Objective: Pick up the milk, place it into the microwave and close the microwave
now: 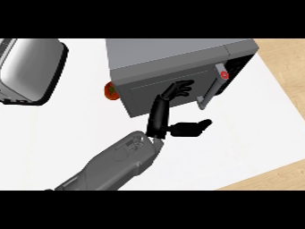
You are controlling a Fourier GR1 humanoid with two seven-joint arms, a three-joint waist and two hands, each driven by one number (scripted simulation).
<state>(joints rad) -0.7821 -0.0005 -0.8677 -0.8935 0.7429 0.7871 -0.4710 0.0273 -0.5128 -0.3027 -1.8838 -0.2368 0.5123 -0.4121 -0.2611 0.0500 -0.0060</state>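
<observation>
The microwave (181,74) stands at the far edge of the white counter (62,138), toward its right side, door nearly shut. One hand (171,112) presses the door (164,91) with fingers (180,88) bent and spread, thumb (197,125) out to the right. It belongs to the left arm. The milk is not visible. A toaster (23,69) sits at the far left. An orange object (110,91) shows just left of the microwave.

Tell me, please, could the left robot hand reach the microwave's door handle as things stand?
Probably yes: the left robot hand has bent fingers at the microwave door, and the handle lies just right of them, nothing between.
</observation>
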